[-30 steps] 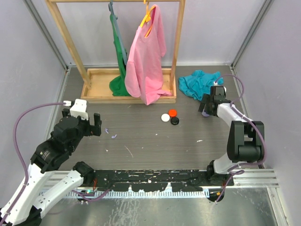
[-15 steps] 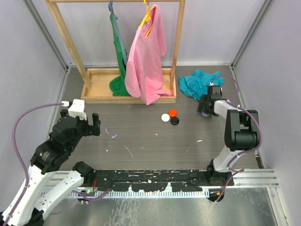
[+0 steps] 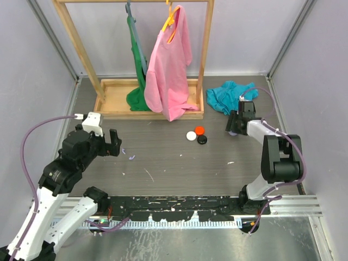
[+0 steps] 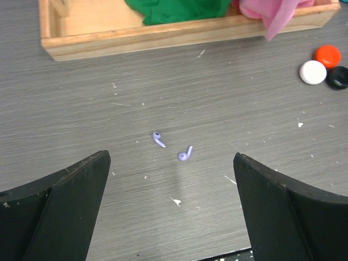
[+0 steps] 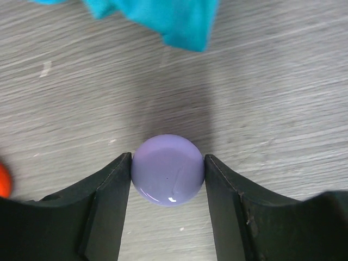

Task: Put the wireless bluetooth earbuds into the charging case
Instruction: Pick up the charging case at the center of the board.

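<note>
Two lilac earbuds (image 4: 158,139) (image 4: 185,154) lie side by side on the grey table; they also show in the top view (image 3: 131,157). My left gripper (image 4: 171,179) is open above and just short of them, with nothing between its fingers; it also shows in the top view (image 3: 113,143). My right gripper (image 5: 167,173) is shut on a round lilac charging case (image 5: 167,169), one finger on each side, close over the table. In the top view it (image 3: 232,130) is at the right, beside the teal cloth.
Red (image 3: 199,130), white (image 3: 191,136) and black (image 3: 202,140) round cases sit together mid-table. A wooden clothes rack (image 3: 149,111) with green and pink garments stands at the back. A teal cloth (image 3: 231,96) lies back right. White scraps dot the table.
My right gripper has shifted a little left and its wrist has turned. My left gripper has moved slightly to the right, toward the lilac earbuds.
</note>
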{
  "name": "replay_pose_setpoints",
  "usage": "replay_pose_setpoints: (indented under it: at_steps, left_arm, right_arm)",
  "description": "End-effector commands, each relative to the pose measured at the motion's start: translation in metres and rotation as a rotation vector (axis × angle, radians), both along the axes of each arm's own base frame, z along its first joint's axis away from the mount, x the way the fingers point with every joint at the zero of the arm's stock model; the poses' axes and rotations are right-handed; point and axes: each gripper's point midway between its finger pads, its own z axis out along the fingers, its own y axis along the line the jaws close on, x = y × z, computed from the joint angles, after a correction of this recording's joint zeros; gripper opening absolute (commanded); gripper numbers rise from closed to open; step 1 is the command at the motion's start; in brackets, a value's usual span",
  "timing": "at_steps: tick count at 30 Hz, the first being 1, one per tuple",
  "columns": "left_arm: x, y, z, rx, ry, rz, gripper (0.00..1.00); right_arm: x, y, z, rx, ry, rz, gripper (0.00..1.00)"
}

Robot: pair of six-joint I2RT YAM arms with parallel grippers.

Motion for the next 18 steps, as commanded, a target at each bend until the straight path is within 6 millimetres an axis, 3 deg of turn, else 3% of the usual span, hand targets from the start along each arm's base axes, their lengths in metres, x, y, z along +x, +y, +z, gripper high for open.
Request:
replay_pose_setpoints:
  at_steps: [1,4,10,18]
  left_arm:
    - [0.003,-0.024,0.019,-0.109,-0.016,-0.078,0.98]
    - [0.002,-0.037,0.014,-0.145,0.031,-0.12,0.98]
    - [0.005,-0.048,0.009,-0.197,0.069,-0.133,0.99]
    - [0.005,-0.08,-0.002,-0.309,0.143,-0.229,0.97]
  right_arm:
    - [0.007,0.044,0.046,0.054,-0.136,0.124,0.53]
    - [0.001,0.076,0.066,0.064,-0.173,0.229,0.52]
    - [-0.025,0.158,0.106,0.117,-0.278,0.547,0.51]
    - [-0.062,0.237,0.15,0.081,-0.487,0.952,0.5]
